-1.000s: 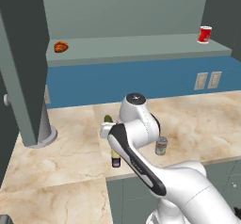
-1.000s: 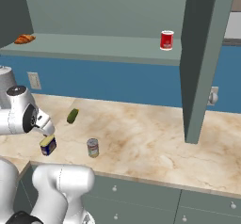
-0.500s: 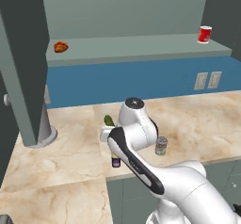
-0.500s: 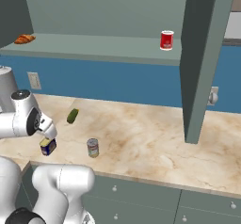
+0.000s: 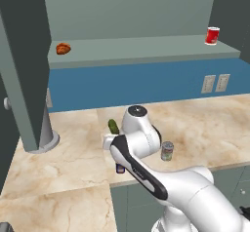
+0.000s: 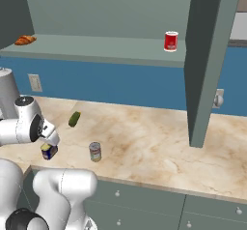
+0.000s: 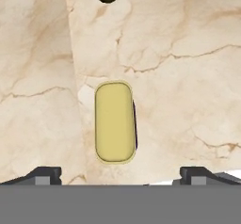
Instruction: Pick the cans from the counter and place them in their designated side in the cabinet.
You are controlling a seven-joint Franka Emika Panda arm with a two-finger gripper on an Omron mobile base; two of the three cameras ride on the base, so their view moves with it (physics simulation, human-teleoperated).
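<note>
No lettering can be read on any can label [image 6: 95, 151].

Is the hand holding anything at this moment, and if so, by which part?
Nothing is held. The hand is open, its fingertips wide apart above the yellow-topped can, which stands untouched on the counter.

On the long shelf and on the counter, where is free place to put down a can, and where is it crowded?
The shelf is bare between the croissant and the red can. The counter is bare right of the silver can. The front left is crowded: yellow-topped can beneath the open gripper, pickle.
</note>
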